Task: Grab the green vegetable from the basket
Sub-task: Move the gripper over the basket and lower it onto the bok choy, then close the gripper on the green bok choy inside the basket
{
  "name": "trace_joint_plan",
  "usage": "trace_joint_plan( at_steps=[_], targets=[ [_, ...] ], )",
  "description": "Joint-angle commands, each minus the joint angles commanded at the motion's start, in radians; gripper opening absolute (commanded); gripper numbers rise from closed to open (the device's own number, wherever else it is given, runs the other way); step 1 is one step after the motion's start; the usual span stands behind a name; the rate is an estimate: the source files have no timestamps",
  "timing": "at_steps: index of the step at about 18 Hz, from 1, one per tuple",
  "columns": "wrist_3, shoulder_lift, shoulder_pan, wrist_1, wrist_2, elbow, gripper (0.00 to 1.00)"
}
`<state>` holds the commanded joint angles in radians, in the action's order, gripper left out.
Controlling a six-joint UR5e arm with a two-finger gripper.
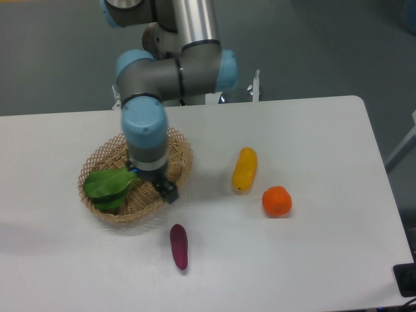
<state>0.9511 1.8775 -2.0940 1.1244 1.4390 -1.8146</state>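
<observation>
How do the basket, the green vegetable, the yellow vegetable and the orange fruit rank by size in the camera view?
1. basket
2. green vegetable
3. yellow vegetable
4. orange fruit

The arm hides part of the basket.

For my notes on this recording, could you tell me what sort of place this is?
Probably a robotics lab test bench: a robot arm over a plain white table, with toy-like produce, a green vegetable in a basket and an orange.

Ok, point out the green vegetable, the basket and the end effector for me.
green vegetable (109,184), fixed camera, on its leaves.
basket (97,158), fixed camera, on its left rim.
end effector (160,185), fixed camera, its dark lower end; fingertips hidden.
</observation>
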Motion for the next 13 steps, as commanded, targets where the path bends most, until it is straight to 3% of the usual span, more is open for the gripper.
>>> trace_joint_plan(
  at_steps=[13],
  targets=[
    [-0.104,0.089,0.051,-0.002,0.001,-0.005,1.00]
  ],
)
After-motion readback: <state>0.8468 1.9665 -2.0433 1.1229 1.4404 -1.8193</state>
